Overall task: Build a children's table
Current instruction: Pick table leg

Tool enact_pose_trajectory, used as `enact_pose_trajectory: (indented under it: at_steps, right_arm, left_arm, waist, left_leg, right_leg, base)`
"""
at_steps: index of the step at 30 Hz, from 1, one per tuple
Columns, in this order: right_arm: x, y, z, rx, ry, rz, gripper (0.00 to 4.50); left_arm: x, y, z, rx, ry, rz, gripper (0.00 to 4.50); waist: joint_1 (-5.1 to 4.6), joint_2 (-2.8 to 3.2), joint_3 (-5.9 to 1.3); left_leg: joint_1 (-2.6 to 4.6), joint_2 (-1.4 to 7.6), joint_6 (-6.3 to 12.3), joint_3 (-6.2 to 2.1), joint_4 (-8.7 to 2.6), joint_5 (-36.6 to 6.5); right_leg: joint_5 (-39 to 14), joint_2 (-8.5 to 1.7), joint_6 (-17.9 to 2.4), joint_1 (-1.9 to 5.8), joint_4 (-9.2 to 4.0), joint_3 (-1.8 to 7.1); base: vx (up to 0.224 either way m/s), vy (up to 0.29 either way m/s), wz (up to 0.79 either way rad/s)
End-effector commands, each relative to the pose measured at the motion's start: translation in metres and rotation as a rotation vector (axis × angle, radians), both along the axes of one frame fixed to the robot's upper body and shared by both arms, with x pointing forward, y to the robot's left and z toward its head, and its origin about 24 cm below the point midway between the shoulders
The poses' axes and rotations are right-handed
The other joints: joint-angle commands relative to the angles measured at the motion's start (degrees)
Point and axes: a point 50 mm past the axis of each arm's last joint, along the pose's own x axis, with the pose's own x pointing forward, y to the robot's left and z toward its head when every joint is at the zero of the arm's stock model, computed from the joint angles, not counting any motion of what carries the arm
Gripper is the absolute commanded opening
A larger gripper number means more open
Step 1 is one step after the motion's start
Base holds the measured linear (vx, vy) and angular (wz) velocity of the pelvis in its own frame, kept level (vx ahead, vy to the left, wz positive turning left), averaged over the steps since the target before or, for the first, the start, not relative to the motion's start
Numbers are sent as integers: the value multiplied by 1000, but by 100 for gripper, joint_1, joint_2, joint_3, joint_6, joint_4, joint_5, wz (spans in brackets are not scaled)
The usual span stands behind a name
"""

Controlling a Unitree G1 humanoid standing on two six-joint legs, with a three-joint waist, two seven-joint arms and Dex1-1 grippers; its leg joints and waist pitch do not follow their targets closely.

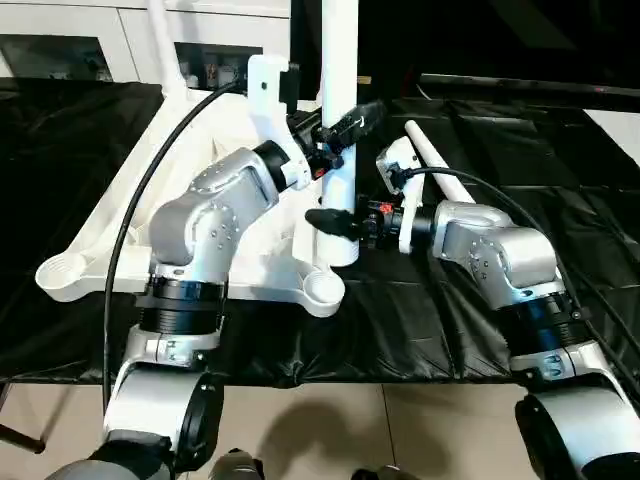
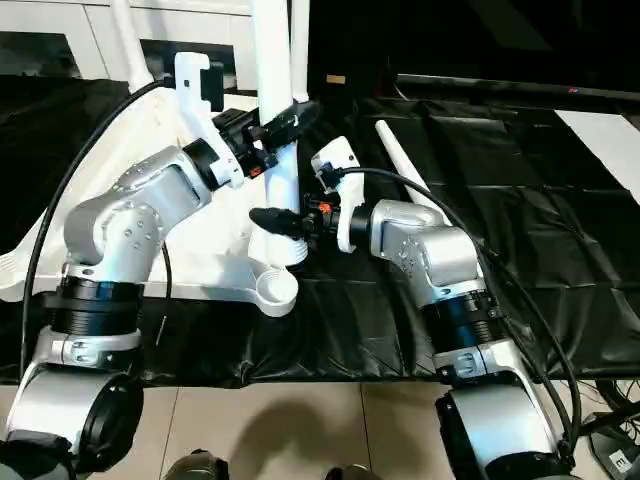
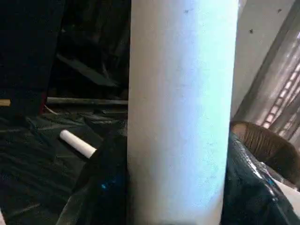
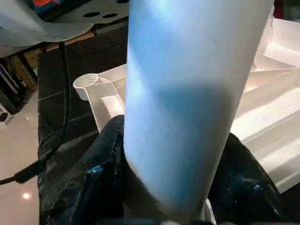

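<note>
Nearest in the left eye view are the robot's two silver forearms, reaching forward over a desk [image 1: 400, 330] draped in crinkled black plastic sheeting; on it lies the white plastic rectangular tabletop [image 1: 120, 240], upside down, its ribbed underside up and round open sockets at its near corners; an upright long white tubular leg [image 1: 340, 120] is held in the air by the near right corner, clear of the empty socket [image 1: 322, 288]; the left gripper [image 1: 335, 130] is clamped round this leg higher up, the right gripper [image 1: 335, 222] clamped round it lower down; a second white tubular leg [image 1: 440, 165] lies loose on the sheeting just beyond the right wrist; a white cabinet with glass doors [image 1: 60, 40] stands behind.

In the right eye view the same upright leg rises between both grippers, the socket just below it.

In the left wrist view the leg sits tight between two black fingers [image 3: 98, 187], the loose leg lying beyond on the sheeting.

In the right wrist view the leg sits between black fingers [image 4: 101, 178], with a threaded socket and the ribbed underside behind.
</note>
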Motion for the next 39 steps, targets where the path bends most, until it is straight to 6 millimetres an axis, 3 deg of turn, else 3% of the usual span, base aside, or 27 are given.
enact_pose_trajectory:
  at_steps: [1,7,17,26,28,31,32,39]
  right_arm:
    - [-2,3,15,9,-92,19,248]
    - [2,3,9,-51,-94,-12,293]
    - [-2,2,1,-95,-51,29,293]
    - [-1,2,-3,-81,-17,22,293]
    - [0,2,-3,-68,-11,19,260]
    - [0,2,-3,-62,-7,18,257]
    - [0,1,-4,-65,-7,15,230]
    - [-1,1,-6,-69,-3,18,197]
  left_arm:
    - [0,-2,-5,35,7,20,191]
    - [-4,-7,-4,60,-19,-8,187]
    - [-4,-7,-3,75,-34,-23,186]
    - [-6,-11,-2,77,-38,-67,186]
    - [-7,-12,-2,77,-37,-77,186]
    - [-7,-12,-2,77,-36,-83,186]
    - [-6,-12,-3,83,-38,-82,186]
    - [-6,-10,-2,89,-46,-81,186]
  waist:
    - [-3,-22,-579]
    - [-7,-24,-577]
    - [-9,-22,-583]
    - [-5,24,-586]
    - [-6,19,-587]
    - [-6,18,-585]
    - [-4,27,-586]
    - [-5,24,-587]
  left_leg:
    - [70,115,-8,-6,-376,-683]
    - [65,110,-26,-3,-376,-692]
    - [67,108,12,-3,-370,-676]
    - [72,112,-21,-13,-372,-734]
    - [73,112,-26,-13,-374,-751]
    - [73,112,-29,-14,-375,-778]
    - [72,110,-33,-14,-374,-770]
    - [72,109,-32,-12,-373,-765]
  right_leg:
    - [-1256,-379,-804,395,-426,311]
    - [-1264,-378,-794,395,-426,312]
    - [-1143,-368,-840,401,-414,315]
    - [-1100,-373,-901,401,-411,314]
    - [-1076,-372,-919,404,-415,313]
    - [-1098,-373,-922,405,-414,313]
    - [-1081,-370,-925,406,-413,312]
    - [-1027,-373,-953,411,-411,315]
  base:
    - [0,0,0]
    - [0,0,0]
    - [0,0,0]
    - [0,0,0]
    - [0,0,0]
    - [0,0,0]
    - [0,0,0]
    - [0,0,0]
